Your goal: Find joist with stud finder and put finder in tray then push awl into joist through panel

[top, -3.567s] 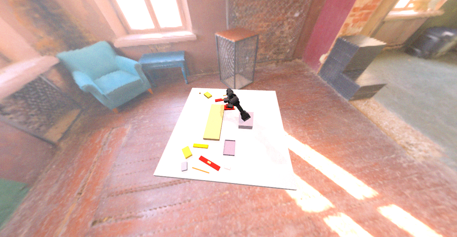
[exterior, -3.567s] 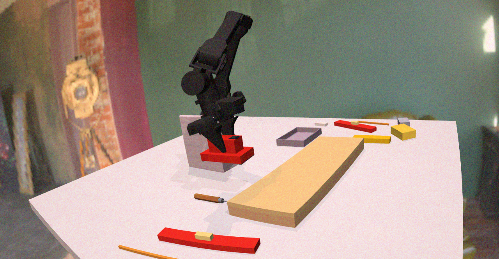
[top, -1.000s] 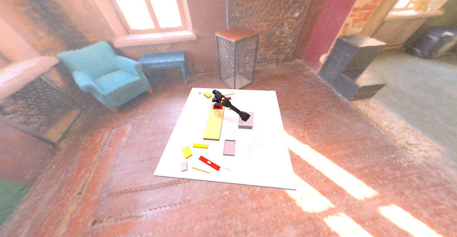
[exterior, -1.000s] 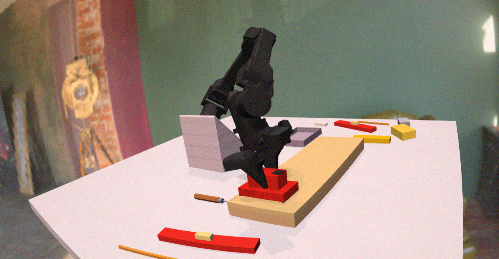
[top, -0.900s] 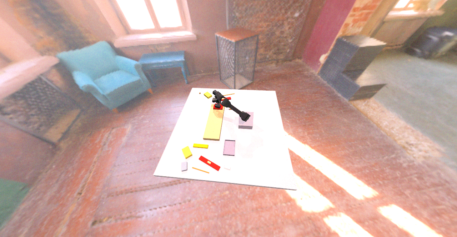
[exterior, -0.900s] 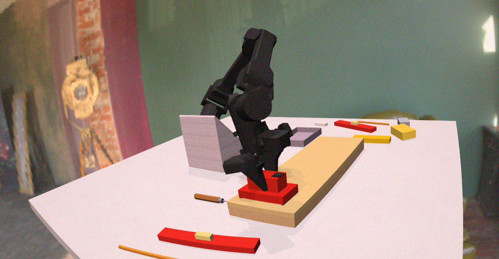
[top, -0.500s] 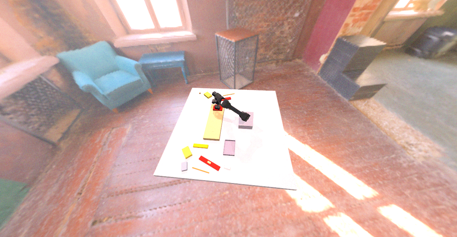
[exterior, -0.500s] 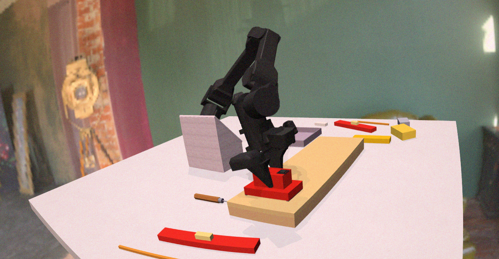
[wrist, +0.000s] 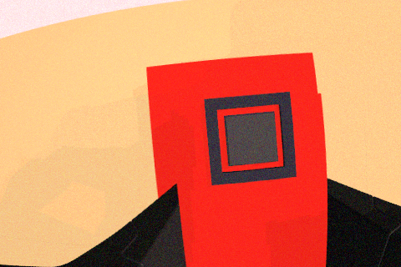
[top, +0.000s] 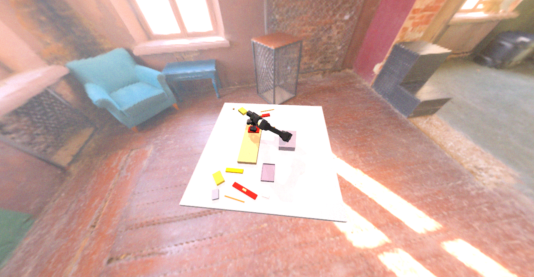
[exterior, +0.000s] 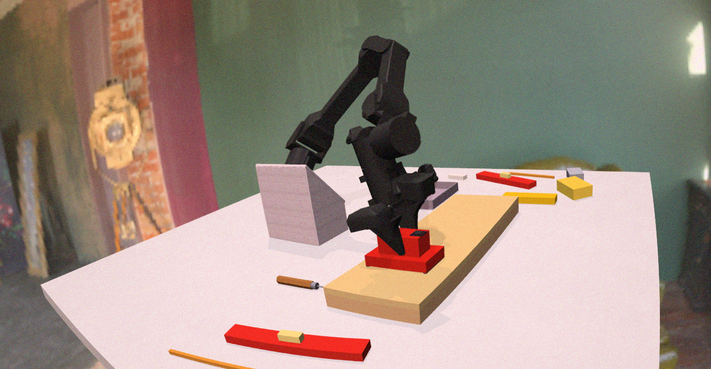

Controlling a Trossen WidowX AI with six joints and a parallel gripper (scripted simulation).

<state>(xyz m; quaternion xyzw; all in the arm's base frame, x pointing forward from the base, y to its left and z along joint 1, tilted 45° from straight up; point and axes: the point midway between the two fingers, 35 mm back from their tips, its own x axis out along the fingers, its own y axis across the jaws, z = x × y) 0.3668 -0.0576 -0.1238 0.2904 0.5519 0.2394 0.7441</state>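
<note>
The red stud finder (top: 257, 130) (exterior: 433, 253) (wrist: 234, 75) sits upright on or barely above the tan floor panel (top: 246, 150) (exterior: 462, 217) (wrist: 104, 42), near the panel's near end in the exterior view. My gripper (exterior: 408, 240) (wrist: 242, 185) is shut on its raised body. The square window on top looks dark grey inside a dark border. The awl (exterior: 295, 282), with a brown handle, lies on the table beside the panel's near left corner, its tip by the panel. The tray (top: 267, 180) (exterior: 445, 197) shows nothing in it; the arm partly hides it in the exterior view. The joist is hidden.
A grey wedge-shaped block (top: 286, 148) (exterior: 288, 202) stands beside the arm's base. A red bar (exterior: 333, 347) and an orange stick (exterior: 199, 358) lie near the awl. Past the panel's other end are a yellow bar (top: 234, 170) (exterior: 534, 198), a yellow block (top: 218, 177) (exterior: 574, 188) and another red bar (top: 238, 186).
</note>
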